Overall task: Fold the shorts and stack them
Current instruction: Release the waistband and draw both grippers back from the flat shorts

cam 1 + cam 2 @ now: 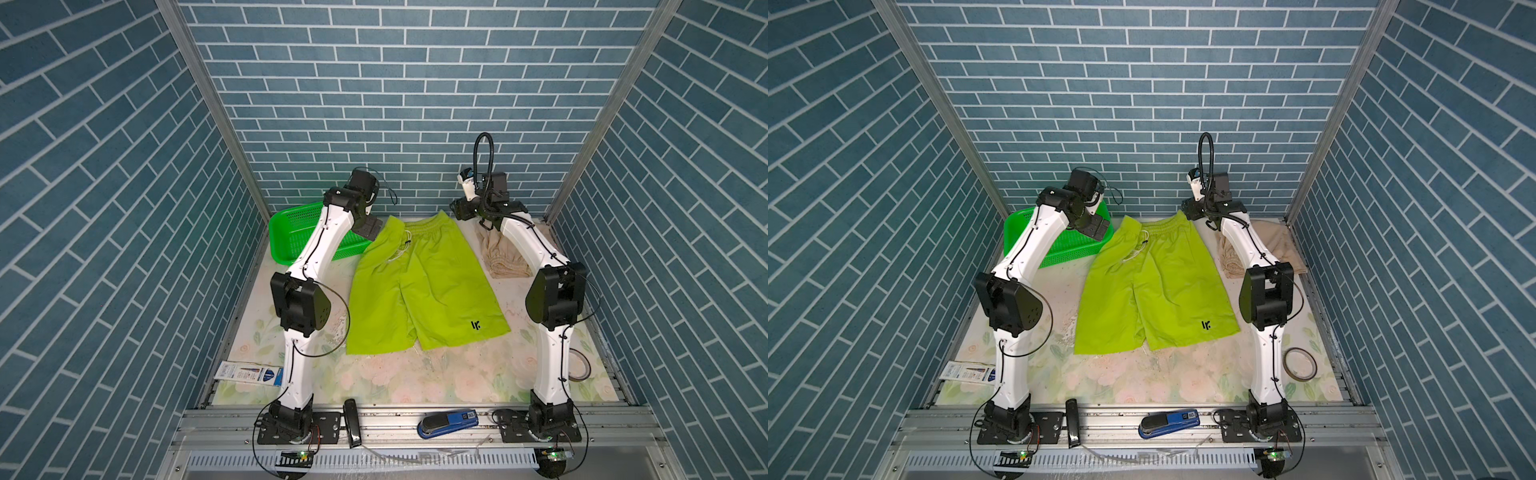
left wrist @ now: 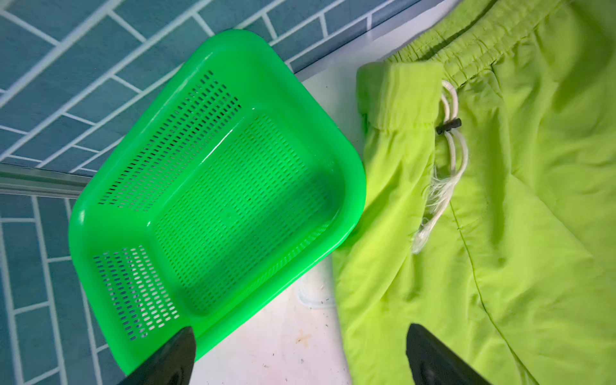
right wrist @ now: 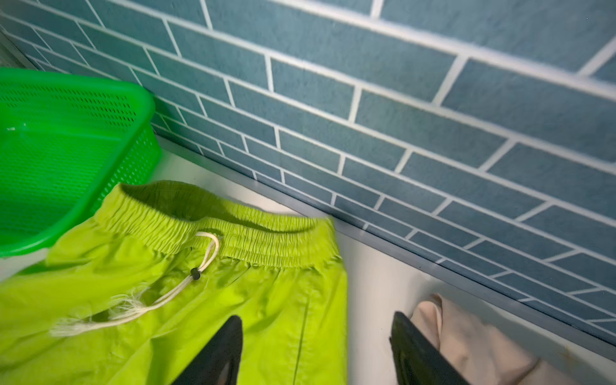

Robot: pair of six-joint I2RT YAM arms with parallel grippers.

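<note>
Beside the left hand [image 2: 300,333], lime shorts [image 2: 516,200]

Not much for you to read here. On the lime green shorts [image 1: 419,286], down at their 5 o'clock corner, sits a small black mark [image 1: 476,325] that reads like "lr." and shows in both top views. At the counter's [image 1: 395,382] 8 o'clock edge lies a blue-and-white packet [image 1: 248,372], printed, but the lettering is too small to make out. At 6 o'clock, the blue stapler [image 1: 448,422] carries a small label [image 1: 471,414], which is also unreadable.
</note>
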